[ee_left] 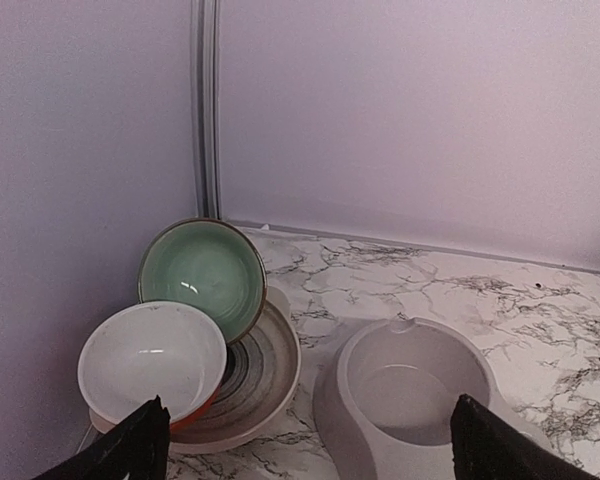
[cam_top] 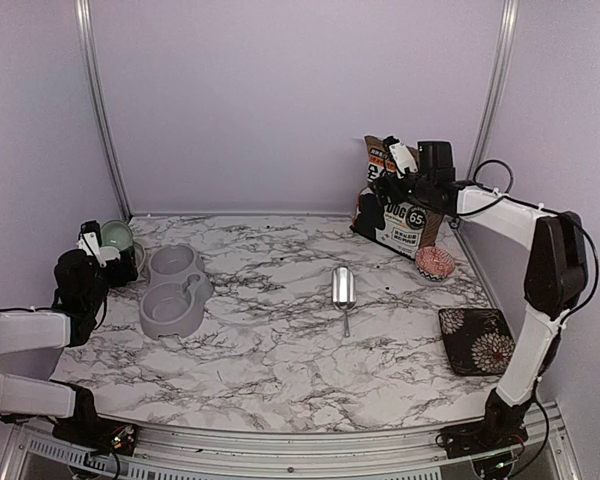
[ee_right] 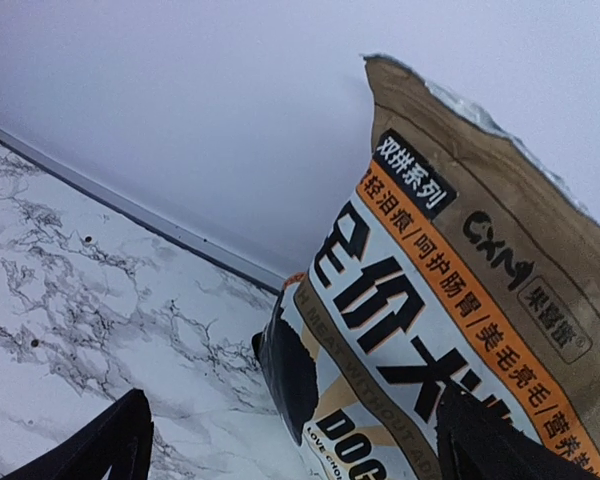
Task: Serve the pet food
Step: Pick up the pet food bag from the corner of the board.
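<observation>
Could topple the dog-food bag point(cam_top: 395, 205) with the right hand point(ee_right: 290, 440), fingers spread apart just beside its printed face; might scatter pellets over the counter point(cam_top: 280, 350) if tipped too fast; see no pet food anywhere, presumably inside the bag; could knock the heaped bowls point(ee_left: 155, 360) with the left hand point(ee_left: 305, 445), also wide apart; count one bag, one metal scoop point(cam_top: 342, 285), one red-patterned bowl point(cam_top: 435, 263), one grey double feeder point(cam_top: 172, 290), three heaped bowls, one floral dish point(cam_top: 477, 340).

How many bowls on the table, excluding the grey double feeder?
4. Three clustered far-left: green bowl, white bowl, striped bowl under them. One red-patterned bowl at right by the dog-food bag. Stack may hide more.
</observation>
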{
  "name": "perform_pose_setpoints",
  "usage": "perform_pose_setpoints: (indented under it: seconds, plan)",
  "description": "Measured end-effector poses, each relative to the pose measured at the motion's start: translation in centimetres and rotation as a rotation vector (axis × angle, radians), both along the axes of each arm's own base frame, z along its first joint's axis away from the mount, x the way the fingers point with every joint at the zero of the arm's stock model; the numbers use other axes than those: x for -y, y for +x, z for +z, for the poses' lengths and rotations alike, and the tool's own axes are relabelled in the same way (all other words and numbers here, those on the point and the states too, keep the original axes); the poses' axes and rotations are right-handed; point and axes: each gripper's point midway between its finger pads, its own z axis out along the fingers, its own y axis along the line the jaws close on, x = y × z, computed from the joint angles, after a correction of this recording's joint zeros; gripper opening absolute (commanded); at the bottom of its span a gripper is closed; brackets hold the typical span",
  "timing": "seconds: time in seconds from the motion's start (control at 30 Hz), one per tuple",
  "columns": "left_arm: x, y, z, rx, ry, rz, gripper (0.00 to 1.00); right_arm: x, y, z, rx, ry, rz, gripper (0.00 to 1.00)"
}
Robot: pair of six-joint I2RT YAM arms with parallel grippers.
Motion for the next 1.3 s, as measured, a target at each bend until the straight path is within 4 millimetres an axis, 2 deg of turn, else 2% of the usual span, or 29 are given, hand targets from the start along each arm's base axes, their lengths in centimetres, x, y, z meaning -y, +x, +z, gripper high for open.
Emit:
perform_pose_setpoints:
  seconds: [0.07,0.13,0.33,0.4,0.53,0.67,0.8,1.0,1.17,1.3]
  plan:
    - [0.0,0.0,0.0,0.000,0.000,-0.002,0.99,-0.1,0.5,0.6,0.005,-0.010,0.004,0.96]
    - [0.1,0.0,0.0,0.000,0.000,-0.004,0.99,-0.2,0.8,2.2,0.026,-0.010,0.008,0.96]
    - [0.1,0.0,-0.1,-0.002,-0.001,-0.005,0.99,0.7,1.4,10.2,0.163,0.011,-0.007,0.98]
    - [0.1,0.0,0.0,-0.001,-0.002,-0.006,0.99,2.1,1.6,12.7,0.201,0.024,-0.020,0.97]
    - [0.3,0.1,-0.1,-0.004,-0.006,-0.015,0.99,5.9,3.0,14.6,0.214,0.036,-0.077,0.99]
    - [0.4,0.1,-0.3,-0.008,-0.010,-0.023,0.99,9.1,5.0,13.8,0.179,0.016,-0.130,0.99]
    - [0.6,0.1,-0.3,-0.009,-0.015,-0.030,0.99,10.6,6.6,11.1,0.098,0.009,-0.131,0.98]
    - [0.6,0.1,-0.3,-0.009,-0.019,-0.030,0.99,10.8,6.6,6.8,-0.052,0.065,-0.039,0.94]
    - [0.7,0.1,-0.3,-0.010,-0.024,-0.035,0.99,10.8,6.1,6.0,-0.092,0.084,-0.009,0.83]
    - [0.7,0.1,-0.3,-0.009,-0.026,-0.036,0.99,10.9,6.1,5.9,-0.092,0.073,-0.011,0.70]
